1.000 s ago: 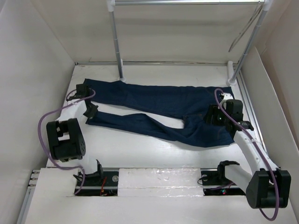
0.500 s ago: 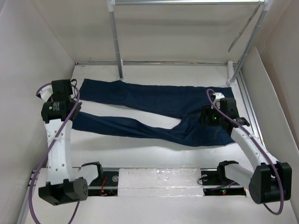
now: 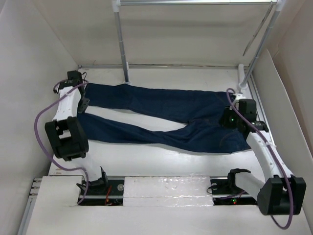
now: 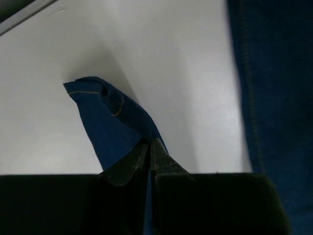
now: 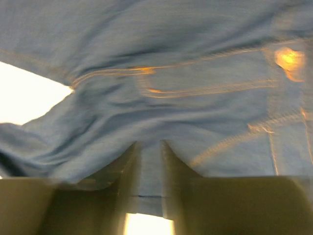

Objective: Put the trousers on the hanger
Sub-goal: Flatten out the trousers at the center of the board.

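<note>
The dark blue trousers [image 3: 166,120] lie flat across the white table, waist at the right and legs running left. In the left wrist view my left gripper [image 4: 149,144] is shut on the hem corner of one leg [image 4: 105,120]. In the top view that gripper [image 3: 82,104] sits at the leg ends on the far left. My right gripper [image 3: 226,122] hovers above the waist area. Its fingers [image 5: 171,159] hold nothing. The hanger [image 3: 254,36], a thin pale wire, hangs at the upper right beside the slanted pole.
A rack stands at the back with an upright pole [image 3: 121,41], a slanted pole [image 3: 259,49] and a top rail [image 3: 195,2]. White walls close in on the left [image 3: 34,58] and the right [image 3: 293,88]. The arm bases sit at the near edge [image 3: 166,188].
My right gripper has closed above the denim at the waist. My left arm has swung back and up, carrying the leg hem, and the near leg now lies straighter.
</note>
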Motion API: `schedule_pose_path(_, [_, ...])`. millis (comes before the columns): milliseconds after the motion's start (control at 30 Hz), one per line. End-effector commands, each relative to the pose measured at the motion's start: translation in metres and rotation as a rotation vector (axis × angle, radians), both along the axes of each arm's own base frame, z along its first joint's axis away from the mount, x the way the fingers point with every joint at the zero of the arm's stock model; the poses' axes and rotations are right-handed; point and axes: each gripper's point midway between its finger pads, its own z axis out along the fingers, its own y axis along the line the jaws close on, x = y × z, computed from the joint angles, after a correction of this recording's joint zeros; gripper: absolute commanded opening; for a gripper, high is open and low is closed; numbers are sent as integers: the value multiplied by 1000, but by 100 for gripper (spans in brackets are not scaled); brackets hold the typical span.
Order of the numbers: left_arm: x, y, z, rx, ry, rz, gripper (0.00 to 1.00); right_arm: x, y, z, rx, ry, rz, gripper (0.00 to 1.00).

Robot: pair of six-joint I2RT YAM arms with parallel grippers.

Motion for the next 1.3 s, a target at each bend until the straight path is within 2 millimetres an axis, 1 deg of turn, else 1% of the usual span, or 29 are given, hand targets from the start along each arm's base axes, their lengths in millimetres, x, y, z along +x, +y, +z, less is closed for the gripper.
schedule_pose_path(0, [54, -6, 55, 8, -247, -60, 0, -10, -45, 13, 21, -9, -232, 22])
schedule_pose_path(33, [56, -9, 58, -2, -275, -77, 0, -17, -59, 12, 8, -16, -298, 0])
schedule_pose_path(133, [68, -31, 79, -57, -428, -163, 0, -30, -97, 4, -29, 15, -468, 0])
schedule_pose_path(200, [81, -42, 108, -97, -525, -209, 0, -31, -108, -6, -26, 49, -515, 13])
schedule_pose_path(267, [93, -49, 135, -132, -571, -241, 0, -32, -118, -16, -3, 89, -564, 34])
schedule_pose_path(300, [103, -51, 169, -135, -627, -256, 0, -33, -119, -17, 7, 99, -570, 41])
schedule_pose_path(367, [105, -60, 208, -130, -695, -288, 0, -32, -121, -13, 16, 93, -585, 56])
schedule_pose_path(400, [89, -59, 234, -98, -755, -281, 0, -33, -122, -9, 14, 90, -589, 58])
schedule_pose_path(433, [79, -55, 236, -67, -766, -262, 0, -34, -121, -8, 15, 93, -585, 59])
schedule_pose_path(467, [48, -39, 255, 36, -809, -192, 0, -34, -120, -10, 20, 96, -579, 59])
schedule_pose_path(500, [33, -28, 209, 68, -710, -133, 0, -35, -117, -15, 30, 111, -573, 59])
schedule_pose_path(533, [19, -18, 183, 106, -651, -79, 0, -34, -112, -18, 53, 114, -552, 59])
schedule_pose_path(567, [-4, 0, 168, 183, -612, 14, 17, -34, -109, -21, 65, 112, -542, 59])
schedule_pose_path(600, [-33, 7, 72, 137, -438, 85, 40, -33, -104, -25, 89, 106, -529, 59])
schedule_pose_path(633, [-34, 7, 71, 138, -434, 82, 40, -35, -101, -28, 100, 113, -520, 59])
schedule_pose_path(667, [-42, 12, 48, 78, -418, 109, 63, -35, -99, -29, 107, 117, -511, 59])
schedule_pose_path(700, [-52, 13, 14, 26, -379, 134, 68, -36, -97, -31, 109, 124, -502, 59])
schedule_pose_path(767, [-55, 15, -7, -93, -369, 158, 69, -38, -94, -35, 108, 140, -475, 59])
schedule_pose_path(833, [-62, 30, -8, -117, -369, 212, 70, -38, -90, -36, 98, 137, -451, 59])
schedule_pose_path(867, [-50, 43, 24, -64, -408, 201, 70, -41, -82, -39, 90, 131, -420, 59])
schedule_pose_path(900, [-43, 44, 36, -46, -427, 181, 70, -42, -81, -39, 91, 129, -417, 58])
schedule_pose_path(967, [-42, 47, 36, -35, -416, 171, 69, -43, -77, -38, 90, 125, -397, 56])
schedule_pose_path(1000, [-42, 47, 33, -39, -402, 171, 67, -45, -77, -39, 88, 127, -395, 49])
schedule_pose_path(1033, [-42, 46, 27, -50, -387, 168, 67, -45, -74, -38, 88, 126, -381, 18])
schedule_pose_path(1067, [-40, 41, 17, -78, -367, 150, 64, -47, -73, -38, 88, 129, -373, 5])
schedule_pose_path(1133, [-48, 43, 0, -86, -320, 153, 60, -53, -73, -40, 68, 142, -364, 0])
schedule_pose_path(1167, [-50, 42, -7, -89, -298, 151, 45, -56, -75, -41, 58, 148, -368, 0])
schedule_pose_path(1200, [-56, 38, -17, -103, -275, 154, 41, -61, -76, -44, 47, 164, -378, 0])
schedule_pose_path(1267, [-60, 30, -27, -132, -279, 148, 42, -63, -70, -46, 83, 180, -381, 2])
